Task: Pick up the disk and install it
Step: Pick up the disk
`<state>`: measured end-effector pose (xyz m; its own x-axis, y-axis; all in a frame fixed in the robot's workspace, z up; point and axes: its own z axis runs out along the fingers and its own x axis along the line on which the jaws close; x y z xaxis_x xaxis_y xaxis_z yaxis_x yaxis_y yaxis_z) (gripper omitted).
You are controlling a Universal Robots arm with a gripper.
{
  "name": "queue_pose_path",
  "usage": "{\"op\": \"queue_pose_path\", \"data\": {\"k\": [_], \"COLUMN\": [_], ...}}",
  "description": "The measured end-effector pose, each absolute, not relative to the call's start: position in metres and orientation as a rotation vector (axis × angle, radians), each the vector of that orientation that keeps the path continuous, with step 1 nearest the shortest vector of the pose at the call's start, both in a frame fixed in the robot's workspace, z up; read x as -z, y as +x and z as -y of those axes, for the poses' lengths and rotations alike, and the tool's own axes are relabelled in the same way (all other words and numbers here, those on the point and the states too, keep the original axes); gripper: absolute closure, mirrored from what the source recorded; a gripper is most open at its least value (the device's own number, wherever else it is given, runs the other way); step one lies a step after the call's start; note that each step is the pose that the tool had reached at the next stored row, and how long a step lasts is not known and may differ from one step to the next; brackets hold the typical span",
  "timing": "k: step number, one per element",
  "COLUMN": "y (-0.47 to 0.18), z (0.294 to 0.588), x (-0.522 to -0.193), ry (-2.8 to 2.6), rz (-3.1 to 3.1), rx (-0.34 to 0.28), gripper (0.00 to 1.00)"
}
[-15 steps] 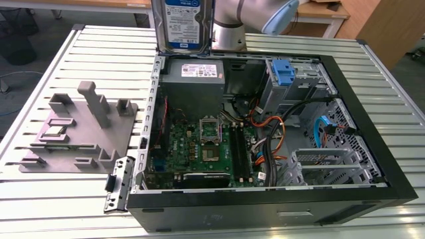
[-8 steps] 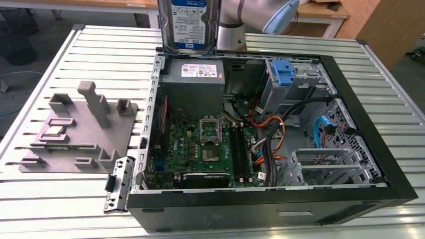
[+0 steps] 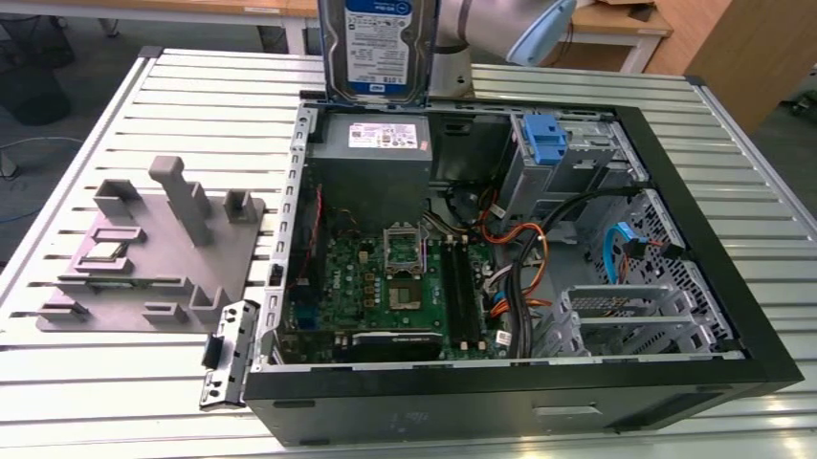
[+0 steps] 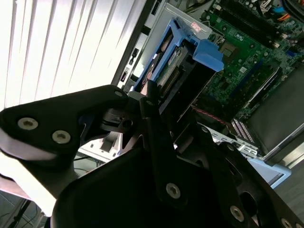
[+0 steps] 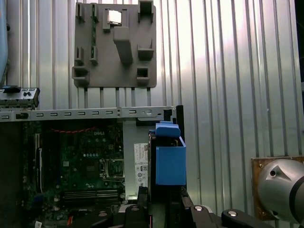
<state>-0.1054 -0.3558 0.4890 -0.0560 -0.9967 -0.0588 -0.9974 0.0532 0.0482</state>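
Disk (image 3: 383, 48) hangs upright in the air above the far rim of the computer case (image 3: 511, 411), with its white-and-blue label turned toward the exterior camera. From my station I read the claw (image 4: 166, 102) as clamped on it. In the second wrist view the black fingers (image 4: 156, 128) sit against its two flanks, and its blue-railed end pokes out just past them. The grey arm (image 3: 504, 29) rises behind the disk, beyond the case's far wall.

In the first wrist view the disk is over the edge of the case, just beside the stickered face of the power supply (image 3: 370, 143). That box is inside the case against the far wall, directly under the disk in the exterior view. The green motherboard (image 3: 383, 277) covers the case floor nearer the camera. An upright blue latch piece (image 3: 545, 139) stands inside the case at the far wall, on the exterior view's right of the power supply. Orange and black cables (image 3: 537, 239) loop below it.

Outside the case, on the exterior view's left, a grey fixture tray (image 3: 153, 249) lies on the slatted metal surface (image 3: 128, 411). A silver bracket strip (image 3: 224, 354) rests against the case's near corner on that side.
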Motion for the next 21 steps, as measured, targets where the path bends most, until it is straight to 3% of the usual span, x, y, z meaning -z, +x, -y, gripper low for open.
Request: {"op": "queue_pose_path", "data": {"k": [21], "y": [-0.069], "z": [0.356], "x": [-0.489], "ry": [-2.152], "rz": [-2.273], "rx": [-0.118], "gripper": [0.65]}}
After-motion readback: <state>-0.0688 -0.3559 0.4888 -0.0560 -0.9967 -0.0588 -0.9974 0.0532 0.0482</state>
